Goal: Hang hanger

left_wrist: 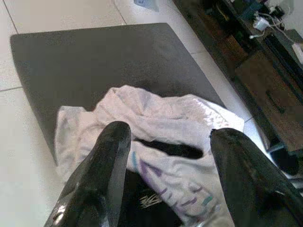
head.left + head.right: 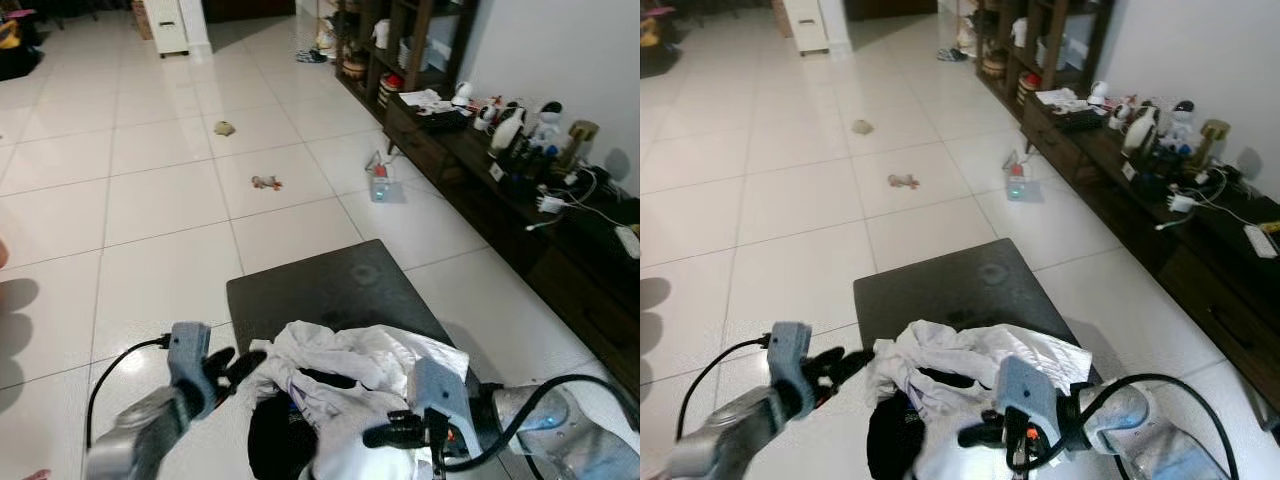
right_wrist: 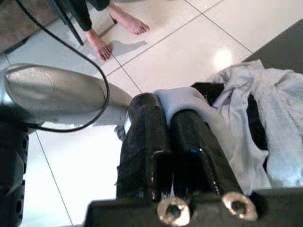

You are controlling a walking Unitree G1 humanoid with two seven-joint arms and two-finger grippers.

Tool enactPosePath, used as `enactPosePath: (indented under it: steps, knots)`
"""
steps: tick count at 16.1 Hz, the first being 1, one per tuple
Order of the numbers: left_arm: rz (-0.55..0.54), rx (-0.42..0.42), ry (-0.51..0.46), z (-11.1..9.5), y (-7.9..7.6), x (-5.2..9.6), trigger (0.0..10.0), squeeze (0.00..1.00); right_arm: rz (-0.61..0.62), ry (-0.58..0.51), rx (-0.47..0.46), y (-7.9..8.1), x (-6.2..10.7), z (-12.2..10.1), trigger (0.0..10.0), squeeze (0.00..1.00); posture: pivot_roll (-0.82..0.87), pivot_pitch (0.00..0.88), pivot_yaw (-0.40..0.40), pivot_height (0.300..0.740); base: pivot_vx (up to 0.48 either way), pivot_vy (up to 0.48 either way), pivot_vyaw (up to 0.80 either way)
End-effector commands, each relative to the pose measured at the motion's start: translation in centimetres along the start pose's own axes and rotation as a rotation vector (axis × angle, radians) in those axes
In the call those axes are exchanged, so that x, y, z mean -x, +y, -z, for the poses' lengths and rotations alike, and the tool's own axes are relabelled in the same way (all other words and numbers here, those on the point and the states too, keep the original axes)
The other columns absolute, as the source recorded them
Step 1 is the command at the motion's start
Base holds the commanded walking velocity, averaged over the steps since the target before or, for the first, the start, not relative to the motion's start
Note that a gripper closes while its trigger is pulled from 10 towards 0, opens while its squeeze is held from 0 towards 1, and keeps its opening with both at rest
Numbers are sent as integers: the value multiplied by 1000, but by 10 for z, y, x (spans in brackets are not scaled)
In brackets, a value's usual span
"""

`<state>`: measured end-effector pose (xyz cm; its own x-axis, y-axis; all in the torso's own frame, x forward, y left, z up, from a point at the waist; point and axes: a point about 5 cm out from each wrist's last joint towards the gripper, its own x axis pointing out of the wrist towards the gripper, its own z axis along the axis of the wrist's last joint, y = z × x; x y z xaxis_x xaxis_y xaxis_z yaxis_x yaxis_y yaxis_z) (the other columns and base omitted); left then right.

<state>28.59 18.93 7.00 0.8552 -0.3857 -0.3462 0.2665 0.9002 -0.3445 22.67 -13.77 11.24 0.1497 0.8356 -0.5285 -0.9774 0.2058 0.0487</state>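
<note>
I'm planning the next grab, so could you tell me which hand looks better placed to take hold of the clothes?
Probably the left hand: its fingers are open and hover over the white shirt. The right hand is already shut on a fold of it.

garment (image 2: 360,365): white, purple and teal marks on it, you can see them in the left wrist view
cloth under it (image 2: 275,440): black
table (image 2: 320,285): dark grey, matte
floor (image 2: 150,180): cream glossy tiles
grippers' fingers (image 1: 102,161): glossy black
sideboard (image 2: 560,260): dark brown
</note>
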Motion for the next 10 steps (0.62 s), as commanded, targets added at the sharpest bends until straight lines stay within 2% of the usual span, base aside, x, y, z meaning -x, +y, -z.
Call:
enactPosePath:
  steps: [1, 3, 4, 5, 6, 8, 9, 10]
  knots:
    - [1, 38, 31, 7, -2, -1, 10000, 0, 0, -1, 67, -2, 3, -9, 0, 0, -36, 116, -35, 740, 0, 0, 0]
    - [125, 92, 91, 20, -17, -4, 10000, 0, -4, -24, 133, -4, 7, -25, 0, 0, -41, 107, -34, 740, 0, 0, 0]
    - [139, 94, 103, 22, -19, -4, 10000, 0, -10, -34, 143, -3, 8, -28, 0, 0, -42, 106, -33, 740, 0, 0, 0]
    - [169, 115, 138, 30, -20, -2, 10000, 0, -54, -70, 201, 1, 12, -42, 0, 0, -48, 99, -32, 740, 0, 0, 0]
    - [170, 136, 146, 32, -18, 0, 10000, 0, -83, -48, 251, 5, 14, -45, 0, 0, -48, 97, -32, 740, 0, 0, 0]
    - [181, 151, 147, 32, -16, 2, 10000, 0, -111, -27, 288, 8, 17, -47, 0, 0, -47, 95, -34, 740, 0, 0, 0]
    - [193, 158, 141, 30, -15, 5, 10000, 0, -123, 7, 304, 10, 18, -45, 0, 0, -45, 92, -35, 740, 0, 0, 0]
    - [248, 188, 102, 23, -14, 12, 10000, 0, -114, 79, 324, 7, 18, -38, 0, 0, -45, 89, -36, 740, 0, 0, 0]
